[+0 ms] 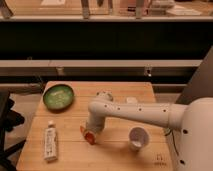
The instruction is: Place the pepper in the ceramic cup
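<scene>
The gripper (88, 131) sits low at centre-left of the light wooden table (115, 156), against the small glossy red-orange pepper (90, 137). Whether it grasps the pepper cannot be told. The small white ceramic cup (138, 137) stands upright at lower right, apart from the pepper. The label on the white tube (50, 143) at lower left is unreadable.

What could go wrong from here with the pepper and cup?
The gripper sits low over the pepper, left of the ceramic cup. The pepper could slip or roll toward the near edge of the table. The cup is small and stands near that edge, so an off-centre release might miss or tip it.
</scene>
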{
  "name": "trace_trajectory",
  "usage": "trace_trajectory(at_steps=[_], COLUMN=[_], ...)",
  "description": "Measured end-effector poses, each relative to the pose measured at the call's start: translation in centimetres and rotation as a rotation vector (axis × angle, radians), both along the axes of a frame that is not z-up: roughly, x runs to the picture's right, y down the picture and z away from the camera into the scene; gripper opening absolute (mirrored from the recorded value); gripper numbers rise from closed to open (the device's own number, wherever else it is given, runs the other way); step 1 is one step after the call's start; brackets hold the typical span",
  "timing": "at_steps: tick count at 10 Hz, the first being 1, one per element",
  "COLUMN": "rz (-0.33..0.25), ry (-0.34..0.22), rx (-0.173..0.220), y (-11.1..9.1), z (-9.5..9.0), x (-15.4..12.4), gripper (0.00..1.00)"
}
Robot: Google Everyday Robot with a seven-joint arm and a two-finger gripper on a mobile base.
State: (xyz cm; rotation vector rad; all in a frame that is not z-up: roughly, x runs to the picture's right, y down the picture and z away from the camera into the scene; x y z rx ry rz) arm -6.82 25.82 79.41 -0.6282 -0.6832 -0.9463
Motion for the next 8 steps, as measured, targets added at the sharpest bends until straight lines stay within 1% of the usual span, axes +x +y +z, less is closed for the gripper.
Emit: trace_trajectory(at_steps=[8], rz=[0.013], ry=[0.013], rx=[0.028], y=[-0.80], z=[-0.13], x=[-0.34], gripper=[0.00])
